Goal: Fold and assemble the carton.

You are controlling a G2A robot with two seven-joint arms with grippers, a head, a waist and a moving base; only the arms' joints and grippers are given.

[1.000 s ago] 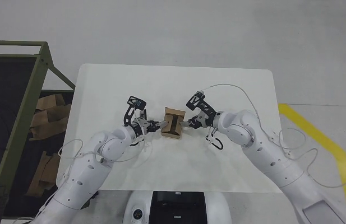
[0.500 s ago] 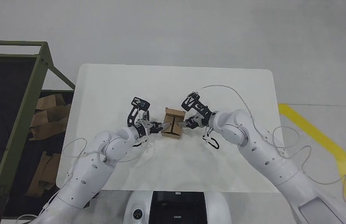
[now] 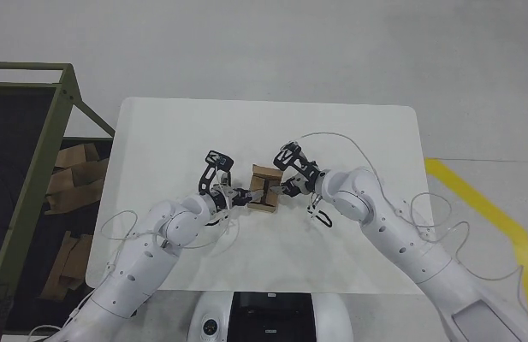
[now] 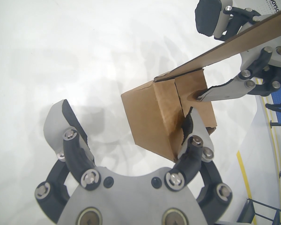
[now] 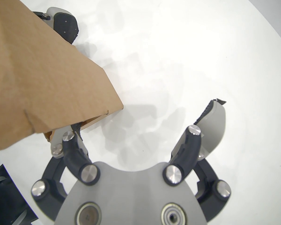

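the right pincer [image 5: 144, 118] spreads wide over the white table [image 5: 178, 36], one finger tucked under the carton [image 5: 42, 83].

Matt brown cardboard carton [image 4: 145, 118] on a smooth white table [image 3: 161, 128].
Its torn edges look fibrous; the grey fingers [image 4: 52, 124] look plastic, their black pads [image 4: 72, 120] matt.

White arms [image 3: 418, 248], loose cables [image 3: 332, 131]; left end effector [image 4: 127, 108] grey, black-padded

My left end effector [image 3: 229, 178] and right end effector [image 3: 285, 171] face each other, close together — fingers spread wide on both — forearms angling inward from either side.
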